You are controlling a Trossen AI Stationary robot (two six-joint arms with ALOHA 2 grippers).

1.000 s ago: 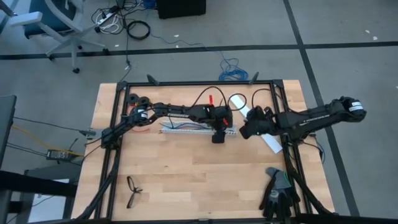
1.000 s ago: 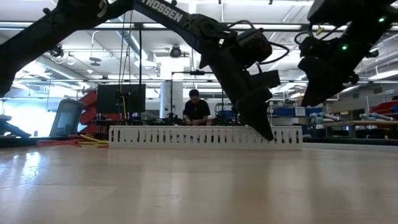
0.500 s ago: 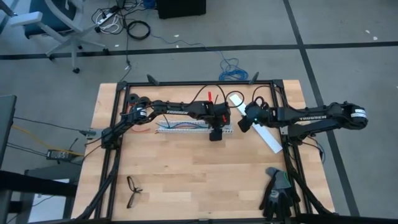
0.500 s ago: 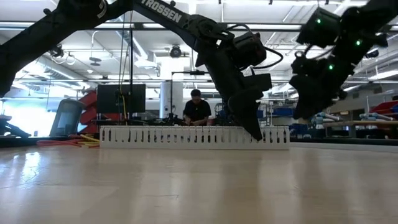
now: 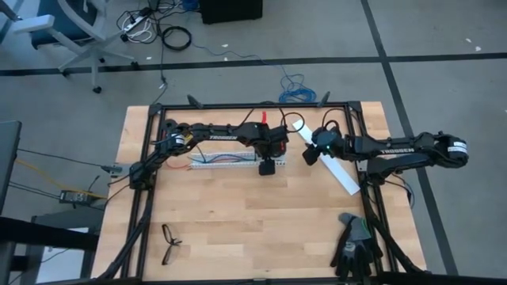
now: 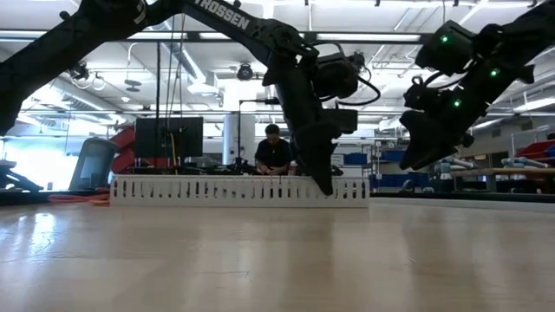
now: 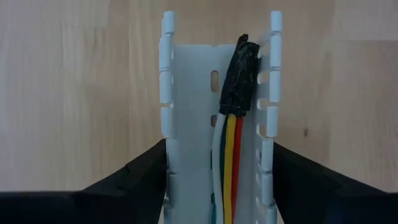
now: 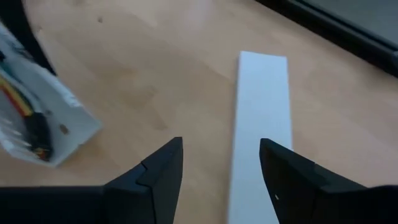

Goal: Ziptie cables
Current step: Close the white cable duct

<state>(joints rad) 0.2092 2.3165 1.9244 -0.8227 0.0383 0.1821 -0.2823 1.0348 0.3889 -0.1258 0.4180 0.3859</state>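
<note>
Right now the left gripper fingers are clamping the white slotted plastic channel holding the coloured cables on the wooden tabletop. The right gripper fingers are hanging apart over a flat white cover strip. Judging so, no black ziptie is showing: tying is remaining.

White, yellow, red cables; white slotted strip.
</note>
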